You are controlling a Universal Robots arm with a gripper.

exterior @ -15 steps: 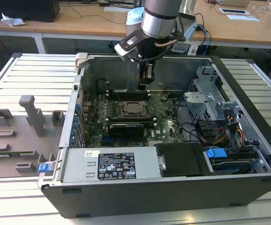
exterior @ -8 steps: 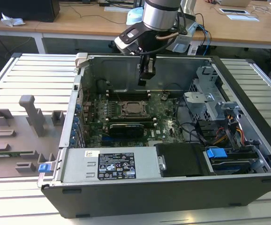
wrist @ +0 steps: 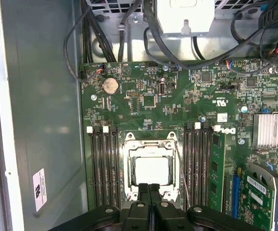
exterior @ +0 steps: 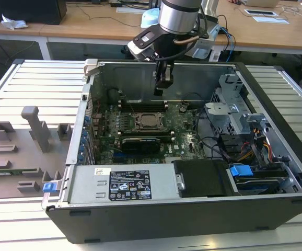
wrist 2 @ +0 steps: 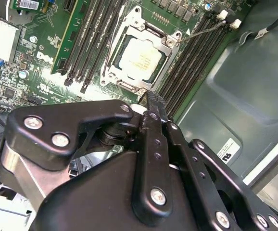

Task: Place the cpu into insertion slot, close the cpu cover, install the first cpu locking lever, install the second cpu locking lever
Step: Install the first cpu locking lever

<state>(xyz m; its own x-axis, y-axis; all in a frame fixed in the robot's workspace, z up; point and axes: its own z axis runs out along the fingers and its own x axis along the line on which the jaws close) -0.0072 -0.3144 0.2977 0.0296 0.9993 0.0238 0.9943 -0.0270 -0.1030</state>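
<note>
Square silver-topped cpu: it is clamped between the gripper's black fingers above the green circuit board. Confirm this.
Wrong. The square silver-topped cpu lies seated on the green circuit board, framed by the thin silver cpu cover, not clamped. The gripper's black fingers are shut on nothing above it, as the first wrist view shows.

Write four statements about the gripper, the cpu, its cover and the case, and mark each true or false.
1. The gripper holds the cpu. False: it is shut, empty and apart from the cpu.
2. The cpu cover lies flat around the cpu. True.
3. The computer case is closed. False: its side is open and the board inside shows.
4. Black memory slots flank the cpu on both sides. True.
</note>
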